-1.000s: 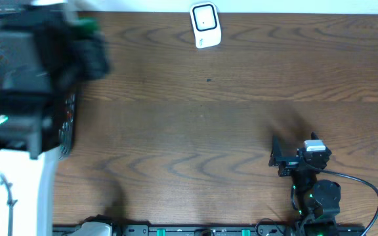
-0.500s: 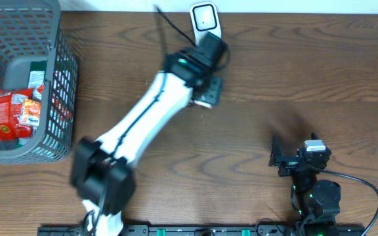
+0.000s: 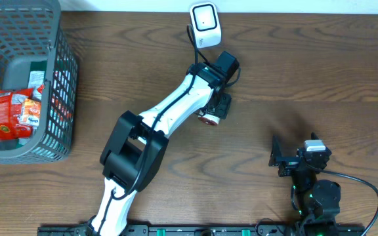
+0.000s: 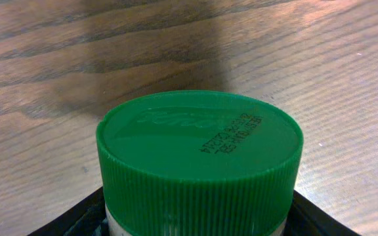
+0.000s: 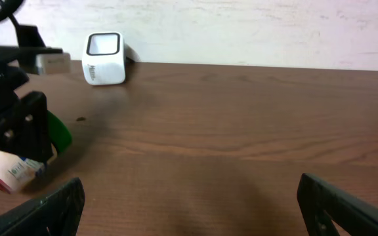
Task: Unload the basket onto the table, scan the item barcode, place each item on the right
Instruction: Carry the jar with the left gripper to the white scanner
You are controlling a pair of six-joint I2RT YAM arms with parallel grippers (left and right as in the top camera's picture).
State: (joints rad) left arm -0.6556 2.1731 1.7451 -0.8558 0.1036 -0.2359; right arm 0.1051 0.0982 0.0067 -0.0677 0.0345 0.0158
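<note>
The item is a white jar with a green ribbed lid [image 4: 199, 151] and a red base [image 3: 208, 118]. My left gripper [image 3: 216, 105] is shut on the jar's body just below the lid, its black fingers [image 4: 77, 219] showing on both sides. It holds the jar on its side over the table, a little in front of the white scanner [image 3: 205, 25]. The right wrist view shows the jar [image 5: 18, 167] at the far left and the scanner [image 5: 104, 59] beyond it. No barcode shows in any view. My right gripper [image 5: 189, 203] is open and empty near the table's front right.
A grey wire basket [image 3: 63, 78] stands at the far left with a red packet [image 3: 17, 115] inside. The right arm's base and cable [image 3: 346, 180] lie at the front right. A white wall backs the table behind the scanner.
The left arm has swung from over the basket to the middle of the table, carrying the jar. In the last half second it shifted slightly right and toward the front, below the scanner.
</note>
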